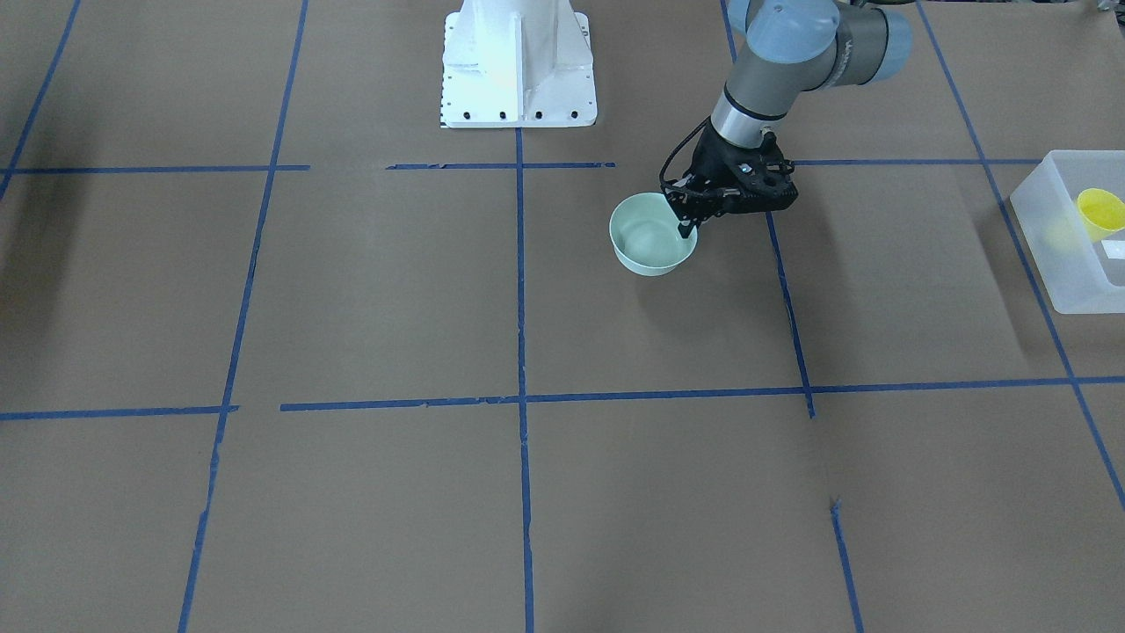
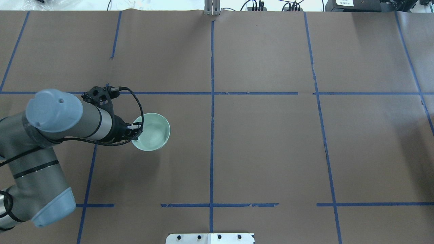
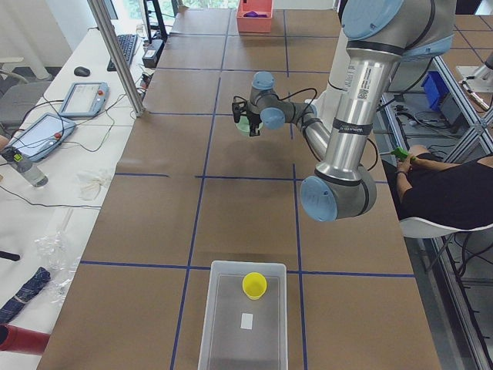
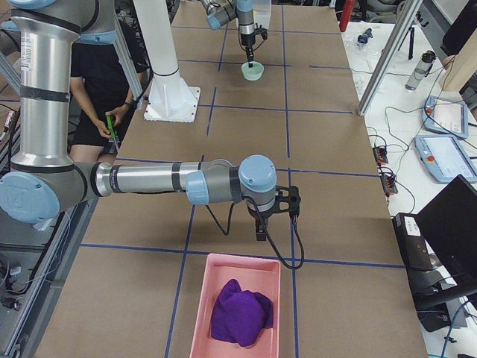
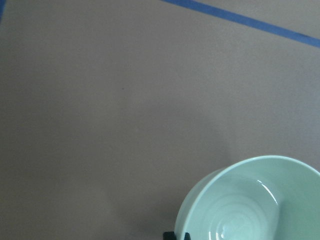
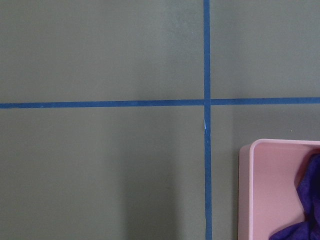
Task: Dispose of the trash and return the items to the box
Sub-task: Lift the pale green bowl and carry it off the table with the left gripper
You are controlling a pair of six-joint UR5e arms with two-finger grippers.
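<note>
Our left gripper (image 1: 685, 230) was pinched on the rim of the mint-green bowl (image 1: 649, 251), on the side toward its own arm. One finger was inside the wall, and the other was outside as far as we could see. Our right gripper (image 4: 261, 227) hung over the table (image 1: 352, 290) just short of the pink bin (image 4: 195, 313). We could not tell whether it was open or closed.

The table was covered in brown paper crossed by blue tape lines (image 1: 520, 281). The white robot base (image 1: 518, 66) stood at its robot-side edge.

The box (image 1: 1068, 294), frosted white and the largest container, sat at the table end on the robot's left. It was well apart from the bowl, with a tape line between them. Inside it lay the yellow cup (image 1: 1100, 211), near the end facing the bowl. We could not tell whether the cup stood upright or was tipped. A small white slip (image 3: 246, 321) lay on the box floor beside it.

The pink bin sat at the opposite end of the table, holding a crumpled purple cloth (image 4: 240, 315).

The bowl was smaller than both of these and lay between the base and the box. It held nothing that we could see.

A person (image 3: 447, 193) sat beyond the table's robot-side edge.
</note>
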